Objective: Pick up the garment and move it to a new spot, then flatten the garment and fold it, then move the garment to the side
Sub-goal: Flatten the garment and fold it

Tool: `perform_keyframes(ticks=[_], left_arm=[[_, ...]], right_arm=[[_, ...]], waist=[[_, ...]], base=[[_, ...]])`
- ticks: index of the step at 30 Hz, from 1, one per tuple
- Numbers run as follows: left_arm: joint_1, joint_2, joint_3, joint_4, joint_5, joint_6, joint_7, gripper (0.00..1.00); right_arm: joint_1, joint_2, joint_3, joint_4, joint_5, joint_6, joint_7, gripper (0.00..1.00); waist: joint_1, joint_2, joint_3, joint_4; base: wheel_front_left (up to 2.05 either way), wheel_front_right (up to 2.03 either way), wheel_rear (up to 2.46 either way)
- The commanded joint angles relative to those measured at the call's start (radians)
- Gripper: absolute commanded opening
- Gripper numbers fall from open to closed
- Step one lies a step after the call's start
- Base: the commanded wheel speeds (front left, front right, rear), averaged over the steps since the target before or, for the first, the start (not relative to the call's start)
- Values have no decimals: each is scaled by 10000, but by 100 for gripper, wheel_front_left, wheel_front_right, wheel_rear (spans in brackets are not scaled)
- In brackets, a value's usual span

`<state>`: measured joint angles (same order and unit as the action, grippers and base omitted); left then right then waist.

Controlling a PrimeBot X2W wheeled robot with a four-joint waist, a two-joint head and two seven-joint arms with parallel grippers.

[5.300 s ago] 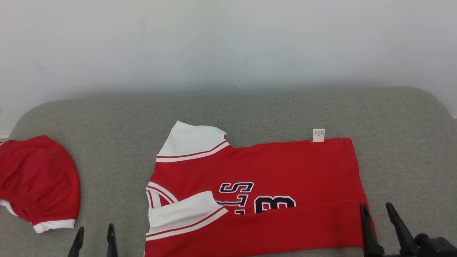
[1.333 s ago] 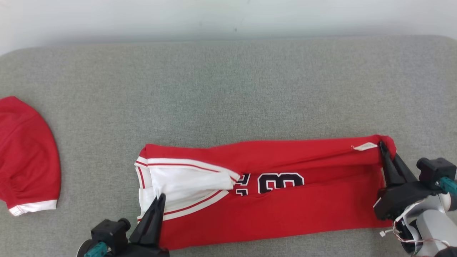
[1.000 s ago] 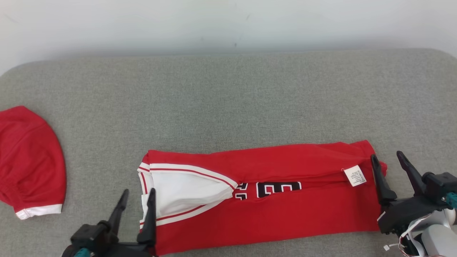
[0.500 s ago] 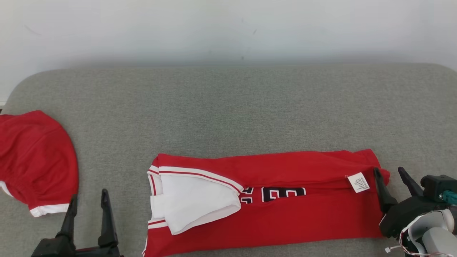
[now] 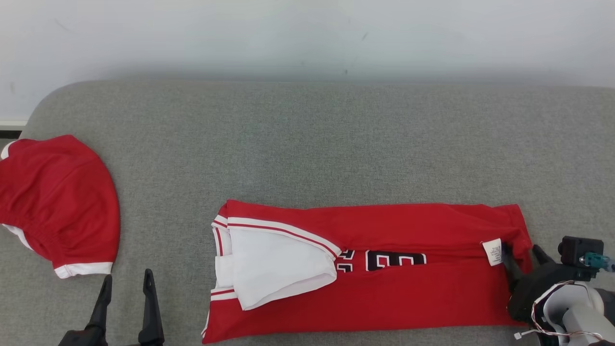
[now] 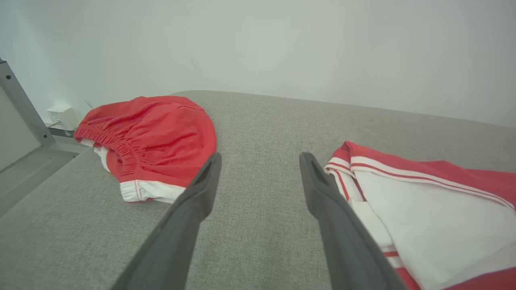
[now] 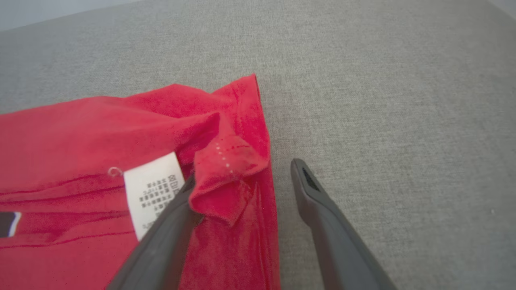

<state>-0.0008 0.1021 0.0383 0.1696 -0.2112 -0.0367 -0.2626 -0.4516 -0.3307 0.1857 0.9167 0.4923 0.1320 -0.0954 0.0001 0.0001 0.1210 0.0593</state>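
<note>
Now I've let go: left gripper (image 5: 127,278) and right gripper (image 5: 520,250) gape empty; shirt (image 5: 384,298) folded lengthwise, crossfold next.

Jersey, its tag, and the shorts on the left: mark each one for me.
jersey (image 5: 384,298), head view, on the near red folded panel.
tag (image 7: 155,193), right wrist view, on the middle of the white label.
shorts (image 5: 62,202), head view, on the red fabric at the middle.
</note>
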Motion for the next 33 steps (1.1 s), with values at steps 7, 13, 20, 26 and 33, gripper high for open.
perform_keyframes(ticks=[7,13,20,26,33], left_arm=[[-38,-212,341,204,442,-427,-31,100],[-2,-288,423,251,629,-579,-31,100],[194,-384,506,390,773,-673,-31,100],[301,-446,603,396,785,-745,-31,100],[447,-482,745,521,710,-757,-31,100]], right_arm=[[199,380,420,541,703,-21,366,0],[11,89,537,603,1056,-26,46,0],[-113,-1290,131,1139,1121,-25,-628,0],[-44,-2132,-7,1272,1049,-25,-705,0],[17,-1496,422,174,1164,-23,-591,0]], waist=[[-1,-1,-117,-65],[-1,-1,-222,-199],[-1,-1,-611,-274],[-1,-1,-773,-363],[-1,-1,-942,-594]], base=[[0,0,0],[0,0,0],[0,0,0],[0,0,0],[0,0,0]])
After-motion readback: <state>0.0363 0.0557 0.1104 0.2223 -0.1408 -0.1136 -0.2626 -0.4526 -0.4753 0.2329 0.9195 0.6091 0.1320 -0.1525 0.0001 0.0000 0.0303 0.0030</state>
